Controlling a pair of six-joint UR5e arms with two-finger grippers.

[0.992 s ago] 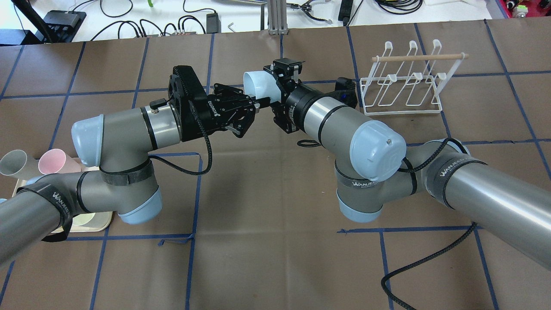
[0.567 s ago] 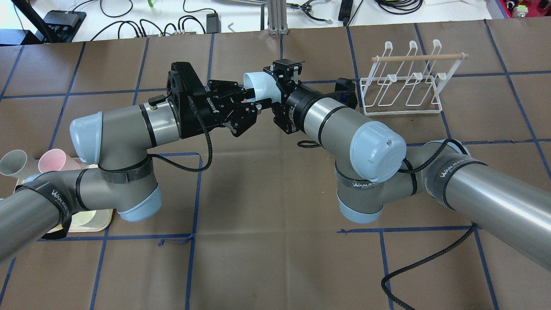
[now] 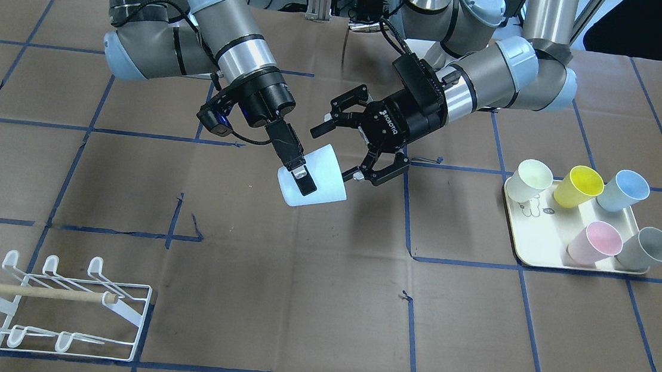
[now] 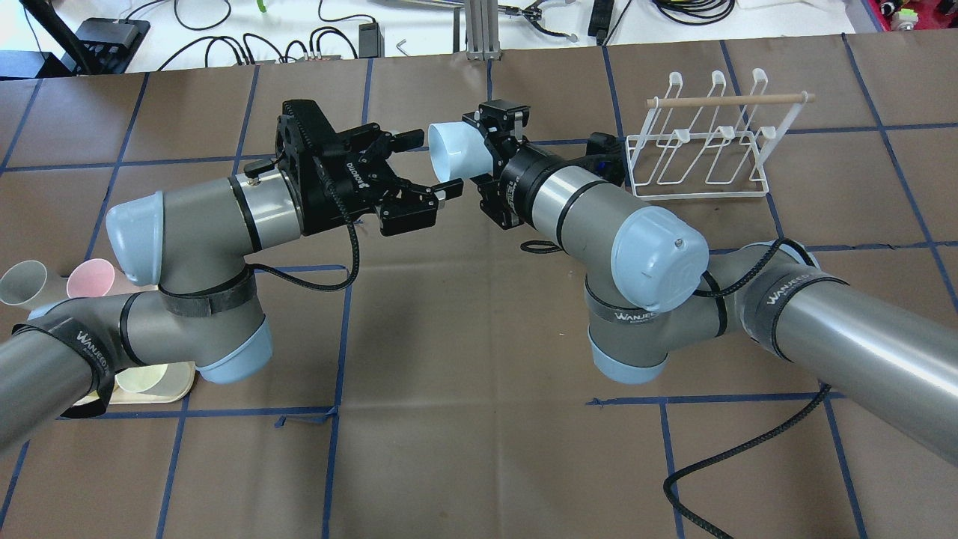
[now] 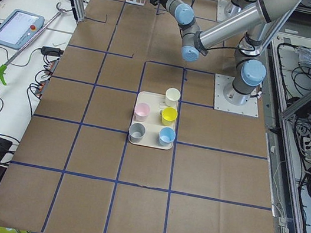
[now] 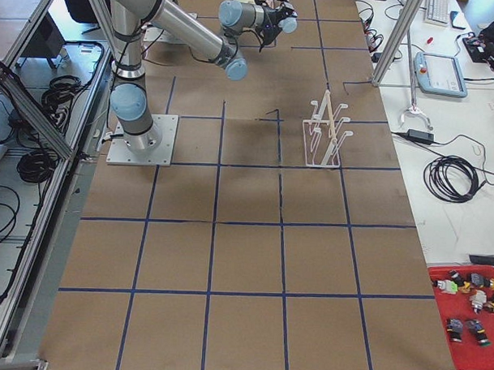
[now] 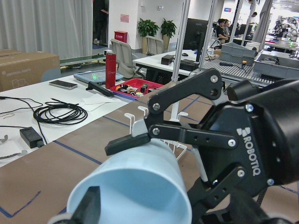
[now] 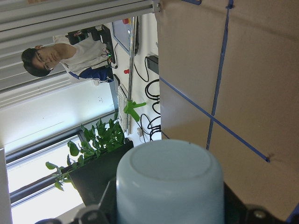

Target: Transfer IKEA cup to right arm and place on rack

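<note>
Just one cup (image 3: 321, 179) — right fingers (image 3: 305, 182) gripping, five cups (image 3: 576, 186) (tray (image 3: 541, 243)), one rack (image 3: 28, 290).

The IKEA cup (image 3: 323, 176) is plain pale blue, and the table cover (image 3: 297, 303) is brown paper gridded with dark blue tape lines. The rack (image 3: 51, 305) is white wire with a light wooden dowel (image 3: 28, 290). The cream tray (image 3: 541, 243) carries a cream cup (image 3: 532, 179), a yellow cup (image 3: 577, 185), a light-blue cup (image 3: 621, 190), a pink cup (image 3: 596, 242) and a grey cup (image 3: 646, 249). The right arm (image 3: 242, 40) and left arm (image 3: 485, 67) are silver-grey with light-blue joint caps.
</note>
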